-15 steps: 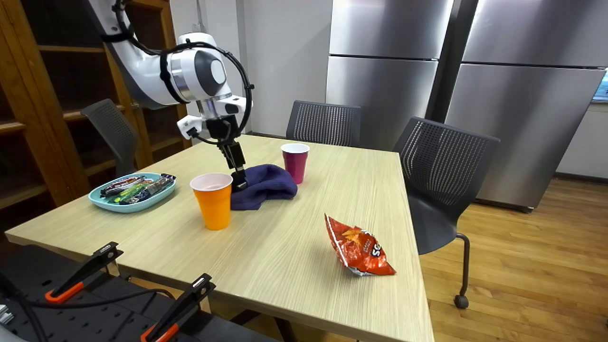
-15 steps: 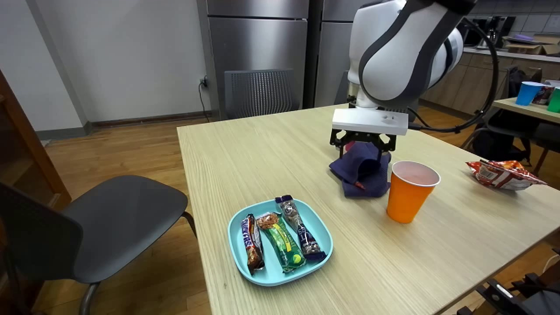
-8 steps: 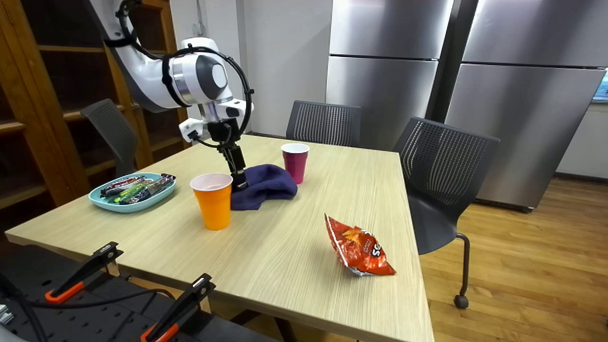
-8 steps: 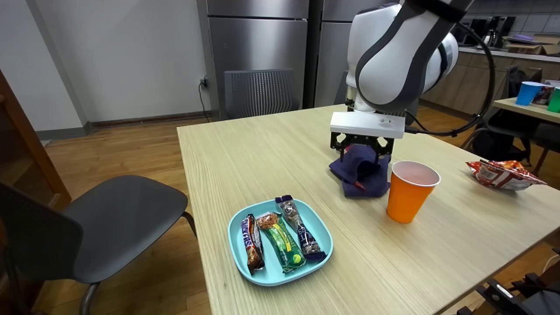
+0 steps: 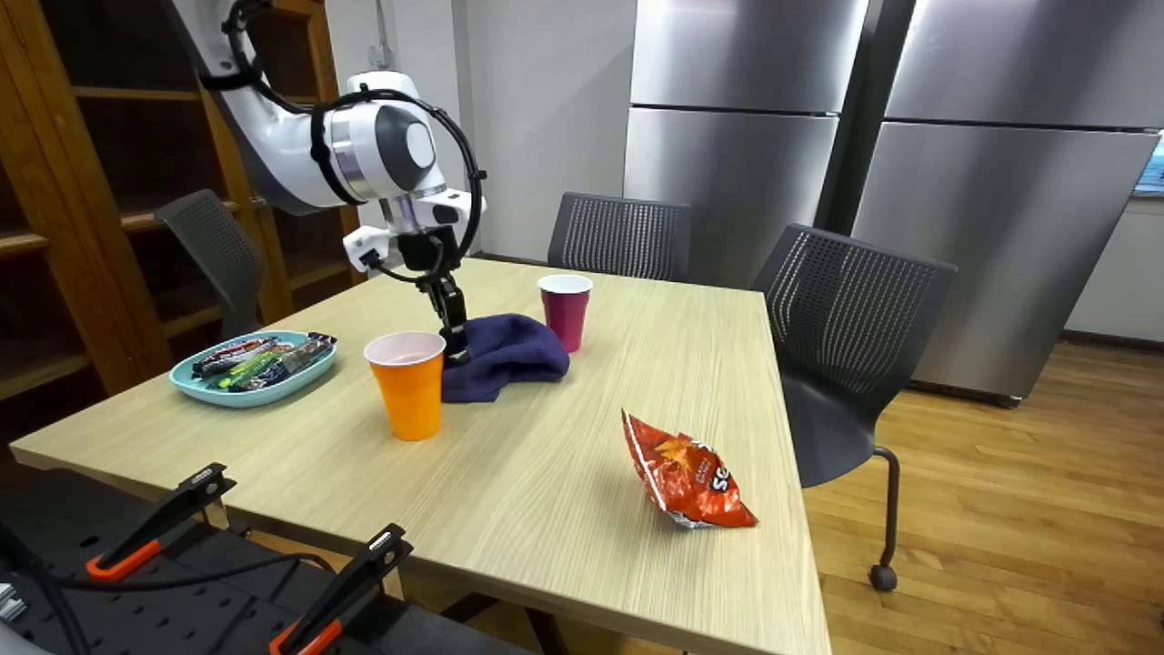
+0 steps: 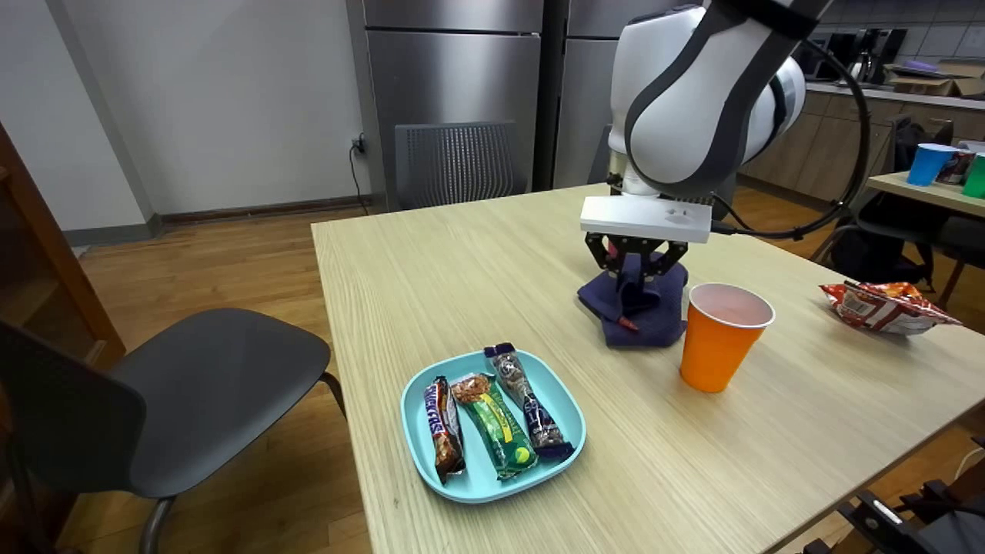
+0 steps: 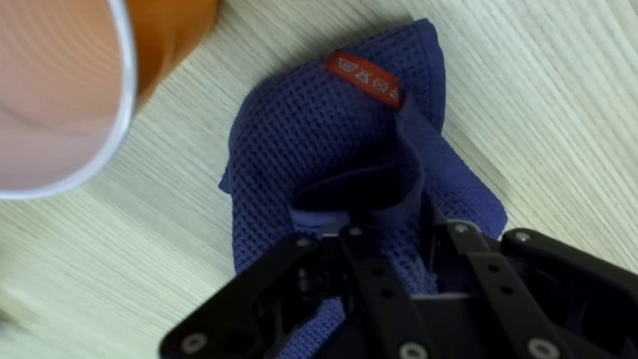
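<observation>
Nearest of all, the gripper [image 6: 635, 282] is pointing down and closing its fingers around a raised fold of the dark blue cloth [image 7: 299, 149]. The rest of the cloth is lying rumpled on the table [image 5: 546, 509], and in the wrist view a red label [image 7: 365, 79] is showing by one corner. Near the cloth but apart from it, an orange cup [image 6: 719, 338] is standing upright. On the opposite side, just beside the cloth, a magenta cup [image 5: 566, 314] is standing upright; I cannot tell whether it is touching. Farther out, a turquoise plate [image 6: 473, 478] is holding three wrapped bars [image 6: 495, 427] side by side, and well apart from the plate a red snack bag [image 5: 691, 478] is lying toward the table's edge. Around the table, dark grey chairs [image 5: 855, 309] are standing, and behind them a wooden cabinet [image 5: 45, 100] and steel refrigerators [image 5: 737, 173] are rising. Across the room, a blue cup [image 6: 929, 164] and a green cup [image 6: 976, 177] are sitting on a separate table [image 6: 899, 183].
</observation>
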`<act>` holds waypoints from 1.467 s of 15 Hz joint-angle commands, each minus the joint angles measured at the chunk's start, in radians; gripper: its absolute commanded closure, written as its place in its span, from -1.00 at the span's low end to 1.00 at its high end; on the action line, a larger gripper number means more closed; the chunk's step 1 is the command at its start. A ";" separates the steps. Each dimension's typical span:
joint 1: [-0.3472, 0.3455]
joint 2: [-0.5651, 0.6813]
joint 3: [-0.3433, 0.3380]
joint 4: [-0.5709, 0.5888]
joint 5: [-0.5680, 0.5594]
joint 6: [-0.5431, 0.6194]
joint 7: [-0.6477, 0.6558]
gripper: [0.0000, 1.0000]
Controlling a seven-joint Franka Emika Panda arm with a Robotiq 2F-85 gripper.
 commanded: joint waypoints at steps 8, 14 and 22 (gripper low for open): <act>-0.005 -0.009 0.044 0.029 0.005 -0.008 0.001 0.98; 0.000 0.001 0.071 0.052 0.006 -0.010 -0.001 0.98; 0.010 0.016 0.103 0.087 0.008 -0.014 -0.003 0.98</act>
